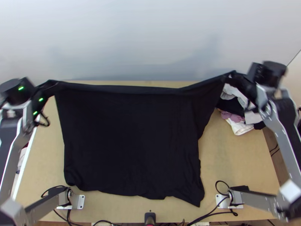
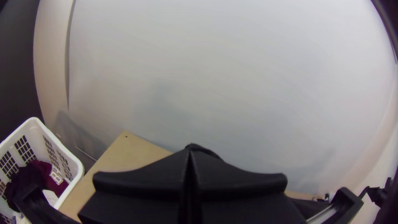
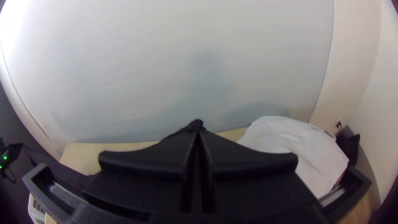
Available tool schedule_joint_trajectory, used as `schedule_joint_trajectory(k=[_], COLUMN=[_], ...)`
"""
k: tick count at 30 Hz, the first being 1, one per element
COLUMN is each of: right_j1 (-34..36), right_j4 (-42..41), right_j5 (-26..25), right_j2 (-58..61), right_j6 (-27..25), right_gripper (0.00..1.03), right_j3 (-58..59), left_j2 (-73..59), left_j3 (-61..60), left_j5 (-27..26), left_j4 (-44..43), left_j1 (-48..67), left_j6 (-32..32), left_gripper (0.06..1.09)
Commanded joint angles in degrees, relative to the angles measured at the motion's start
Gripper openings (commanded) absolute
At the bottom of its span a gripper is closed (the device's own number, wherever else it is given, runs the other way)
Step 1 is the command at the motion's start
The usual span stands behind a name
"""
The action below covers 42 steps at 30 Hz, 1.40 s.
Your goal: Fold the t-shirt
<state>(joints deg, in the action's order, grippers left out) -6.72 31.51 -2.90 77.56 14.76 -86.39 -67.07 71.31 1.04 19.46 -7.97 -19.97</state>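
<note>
Smooth, pale wooden table; crumpled, soft clothes heaped at its right; a slotted white plastic basket. The matte black t-shirt hangs broad and squarish, its wavy near edge on the table, far corners pinched in the left tool and right tool.

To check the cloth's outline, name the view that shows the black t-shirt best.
The top view: it shows the t-shirt nearly whole, spread wide. The left wrist view shows a bunched bit at the left gripper; the right wrist view, a bunched bit at the right gripper and a stretch beyond.
</note>
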Motion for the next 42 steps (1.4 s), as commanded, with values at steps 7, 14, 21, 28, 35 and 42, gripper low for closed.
schedule_joint_trajectory(k=[7,14,21,28,35,42], right_j1=[1.27,1.89,1.62,0.48,-2.07,-2.51], right_j4=[-1.89,0.66,4.79,7.69,5.06,4.35], right_j5=[0.79,0.7,0.87,8.52,14.06,15.46], right_j2=[29.76,43.47,48.74,39.34,26.85,18.51], right_j6=[6.24,9.14,9.23,8.88,7.74,7.47], right_gripper=[0.03,0.03,0.03,0.03,0.03,0.03], right_j3=[-21.19,-36.48,-41.23,-24.62,-5.72,5.44], left_j2=[-26.89,-40.25,-49.74,-46.4,-41.83,-35.76], left_j3=[7.27,17.46,27.83,19.22,9.9,3.14], left_j5=[4.67,6.43,7.05,4.15,1.77,-0.86], left_j4=[-14.1,-16.74,-15.68,-16.83,-19.73,-19.73], left_j1=[3.13,2.17,0.76,0.76,-1.44,-3.9], left_j6=[0.89,0.89,0.98,1.16,2.48,4.41], left_gripper=[0.1,0.1,0.1,0.1,0.1,0.1])
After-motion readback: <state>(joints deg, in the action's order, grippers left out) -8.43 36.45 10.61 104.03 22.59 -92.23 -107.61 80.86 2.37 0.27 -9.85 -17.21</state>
